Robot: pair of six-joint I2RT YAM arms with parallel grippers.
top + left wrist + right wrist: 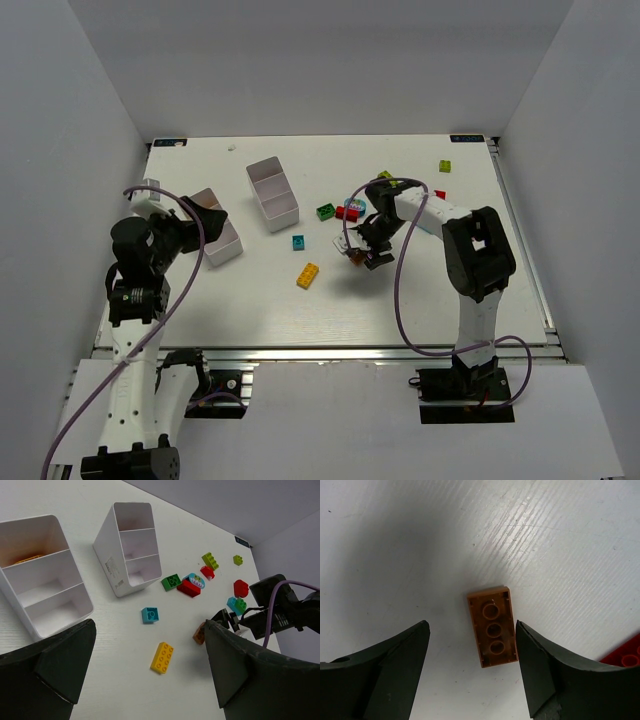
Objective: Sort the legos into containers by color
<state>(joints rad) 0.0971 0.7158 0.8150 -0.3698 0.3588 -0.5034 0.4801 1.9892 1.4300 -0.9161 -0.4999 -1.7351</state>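
A brown lego [492,627] lies hollow side up on the table between my right gripper's [471,630] open fingers, close beside the right finger [540,665]. From above, that gripper [365,250] hangs low over the table's middle. A yellow lego [307,275] and a teal one [298,242] lie to its left. Green [326,212], red [347,213] and lime [385,176] legos and a round multicoloured piece [353,205] sit behind it. Two white containers [273,194] [215,225] stand at the left. My left gripper [210,215] is open and empty, raised beside the nearer container.
Another lime brick [444,166] and a red one [440,194] lie at the far right. Something orange [27,559] shows in the far compartment of the left container [45,580]. The right arm's purple cable [400,300] loops over the table.
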